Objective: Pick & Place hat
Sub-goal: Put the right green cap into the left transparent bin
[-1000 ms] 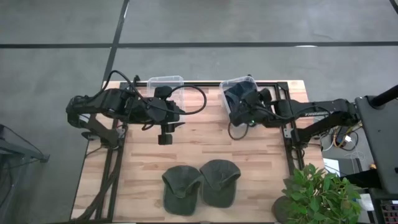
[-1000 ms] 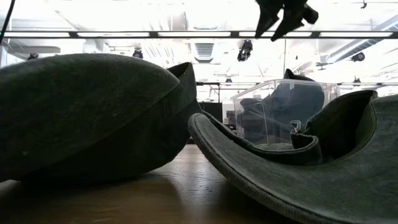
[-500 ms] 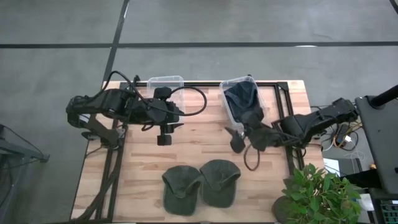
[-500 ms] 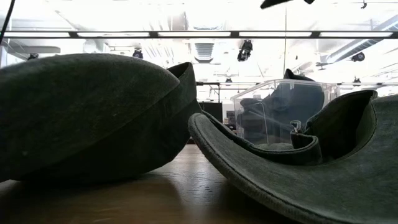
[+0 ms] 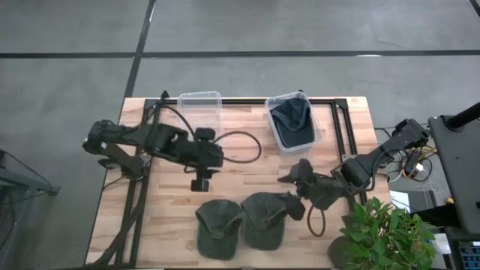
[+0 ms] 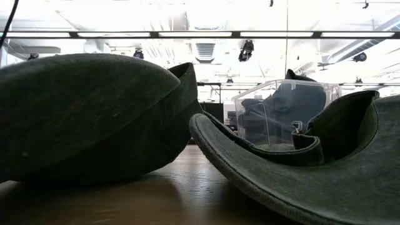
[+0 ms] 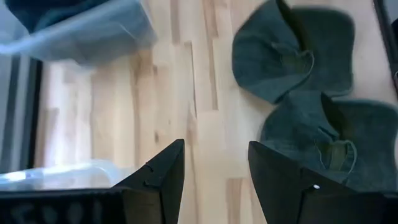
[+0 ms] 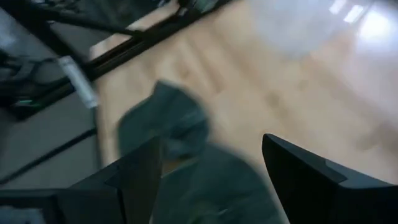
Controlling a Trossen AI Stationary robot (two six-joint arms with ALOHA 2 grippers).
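Nearest you, two dark green hats lie side by side at the front of the wooden table (image 5: 247, 169): the left green hat (image 5: 217, 227) and the right green hat (image 5: 264, 219), their edges touching. In the low view they fill the foreground, the left one (image 6: 81, 115) domed and the right one (image 6: 300, 169) lying with its brim curled up. Your right gripper (image 5: 294, 178) hangs high above the far right edge of the right green hat, fingers spread wide and holding nothing; past its fingertips the wrist view shows the two hats (image 8: 180, 149) blurred on the boards. Your left gripper (image 5: 199, 182) sits a little farther back, above bare wood just behind the left green hat, its fingers (image 7: 163, 168) parted and empty, with both green hats (image 7: 298, 93) lying ahead of the fingertips. Beyond both grippers, at the table's far edge, stand two clear plastic bins: the right bin (image 5: 311, 131) holds a dark blue hat (image 5: 291, 120), also visible through its wall in the low view (image 6: 284, 112), and the left bin (image 5: 199, 105) sits well apart from it.
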